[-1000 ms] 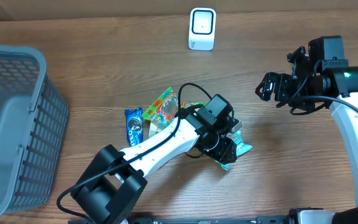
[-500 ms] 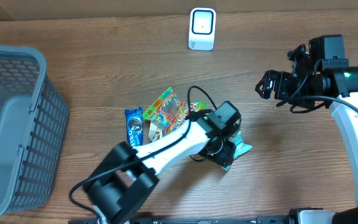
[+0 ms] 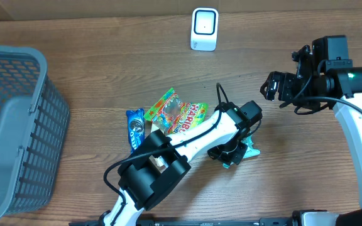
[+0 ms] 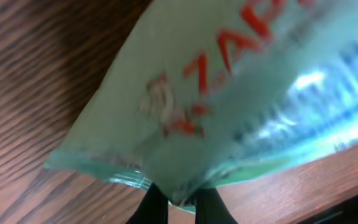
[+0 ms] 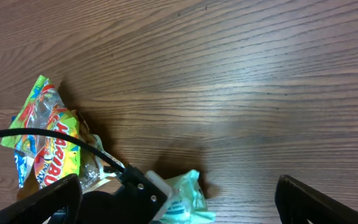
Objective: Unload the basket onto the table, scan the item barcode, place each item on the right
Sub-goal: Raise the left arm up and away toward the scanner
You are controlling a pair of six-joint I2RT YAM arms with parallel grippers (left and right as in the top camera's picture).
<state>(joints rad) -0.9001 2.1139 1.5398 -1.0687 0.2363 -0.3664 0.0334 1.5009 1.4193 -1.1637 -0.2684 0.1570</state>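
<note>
2 tools show. The left tool (image 3: 232,152) is clamped shut on one edge of the teal pouch (image 4: 229,93). The right tool (image 3: 271,88) hangs with jaws wide, holding nothing. The pouch lies low over the table (image 3: 105,69), well apart from the scanner (image 3: 204,29), nearer the robot and slightly right. Other snacks (image 3: 178,114) lie left of it. The grasp looks made. Next comes an opening of the left tool, with the barcode unseen here.

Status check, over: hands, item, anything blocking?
Left hand shut on teal plastic snack packet. Right hand open, empty. Colourful candy bags left of packet; white box scanner unobstructed.
</note>
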